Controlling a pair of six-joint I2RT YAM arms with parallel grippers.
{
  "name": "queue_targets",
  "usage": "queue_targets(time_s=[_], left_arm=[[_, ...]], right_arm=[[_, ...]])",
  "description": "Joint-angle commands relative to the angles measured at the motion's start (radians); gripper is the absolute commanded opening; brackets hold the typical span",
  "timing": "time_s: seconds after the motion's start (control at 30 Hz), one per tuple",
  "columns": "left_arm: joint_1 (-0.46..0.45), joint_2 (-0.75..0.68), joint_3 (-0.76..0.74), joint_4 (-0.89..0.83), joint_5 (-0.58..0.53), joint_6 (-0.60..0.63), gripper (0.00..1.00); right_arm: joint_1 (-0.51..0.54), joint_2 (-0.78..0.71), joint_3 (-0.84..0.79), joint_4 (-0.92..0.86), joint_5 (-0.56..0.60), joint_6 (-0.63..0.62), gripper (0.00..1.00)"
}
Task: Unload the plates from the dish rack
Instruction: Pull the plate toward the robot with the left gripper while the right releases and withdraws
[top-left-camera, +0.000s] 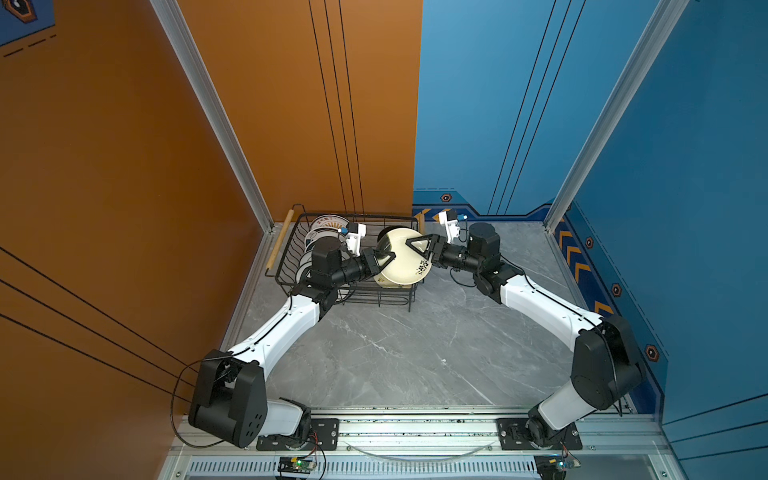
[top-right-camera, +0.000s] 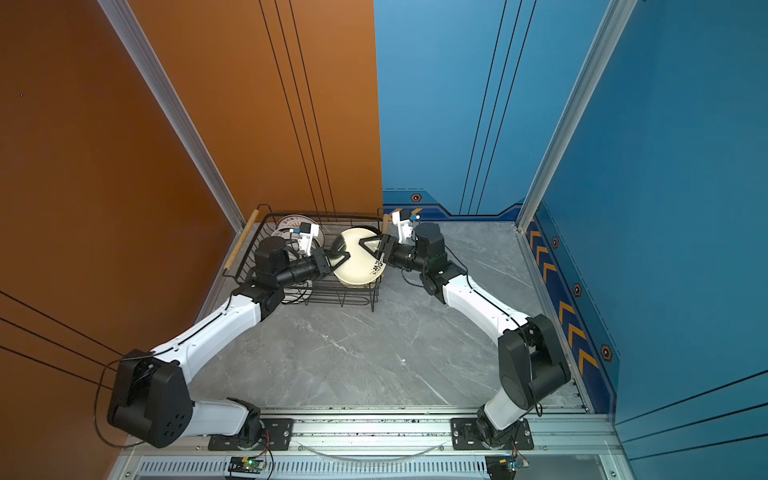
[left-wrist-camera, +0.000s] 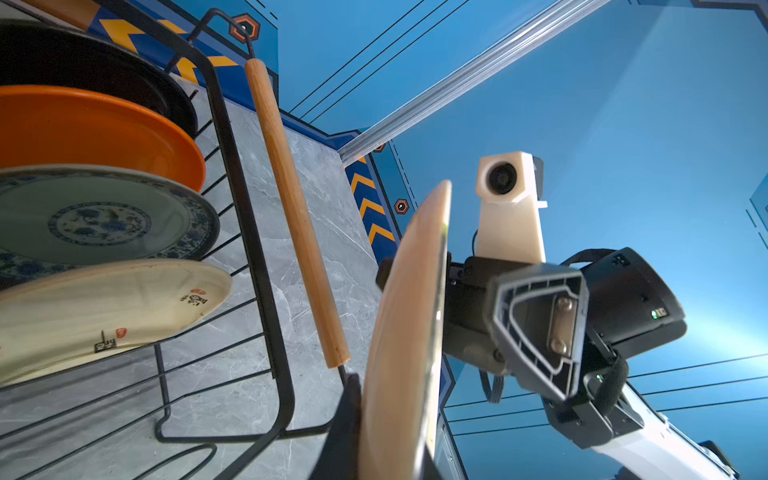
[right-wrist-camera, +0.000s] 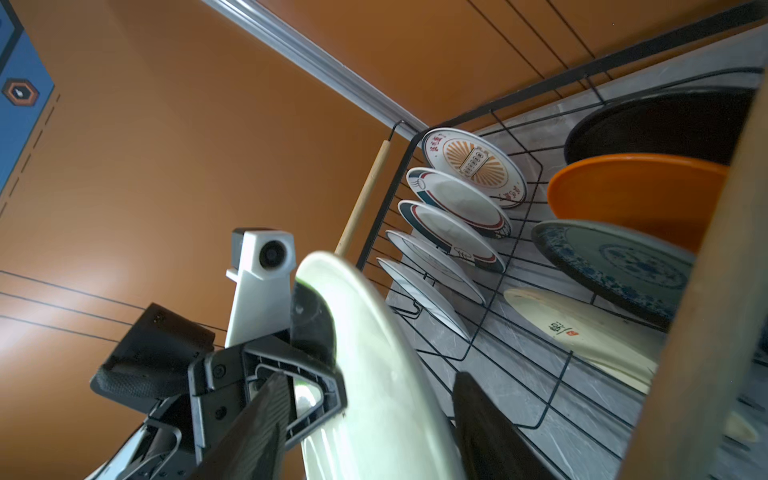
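A cream plate (top-left-camera: 405, 262) (top-right-camera: 359, 262) with a dark floral mark hangs tilted over the right end of the black wire dish rack (top-left-camera: 357, 216) (top-right-camera: 316, 215). My left gripper (top-left-camera: 383, 258) (left-wrist-camera: 395, 436) is shut on its left rim, the plate (left-wrist-camera: 407, 332) showing edge-on between the fingers. My right gripper (top-left-camera: 417, 245) (right-wrist-camera: 368, 380) straddles the opposite rim of the plate (right-wrist-camera: 374, 395), open, with a gap on each side. More plates stand in the rack: black (left-wrist-camera: 83, 58), orange (left-wrist-camera: 95, 129), dark green patterned (left-wrist-camera: 99, 216), cream (left-wrist-camera: 104, 307), and orange sunburst (right-wrist-camera: 473, 166).
The rack sits in the far left corner of the grey marble table (top-left-camera: 395, 353), against the orange wall. It has a wooden rod handle at each end (top-left-camera: 280, 239) (left-wrist-camera: 295, 208). Several white dark-rimmed plates (right-wrist-camera: 453, 232) fill its left half.
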Motion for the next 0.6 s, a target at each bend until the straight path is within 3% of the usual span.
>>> queue_targets(time_s=[0.0,0.2,0.57], left_arm=[[-0.016,0.003,0.051,-0.031,0.026,-0.028,0.0],[-0.139,0.005,0.177,-0.3,-0.11,0.075,0.0],[-0.466,0.218,0.371,-0.383,-0.299,0.12,0.0]], right_arm=[[-0.08,-0.079,0.006,-0.068,-0.002,-0.06,0.72],[-0.22,-0.195,0.06,-0.454,0.122,-0.294,0.86],[-0.553,-0.419,-0.051,-0.731,0.26,-0.469,0.97]])
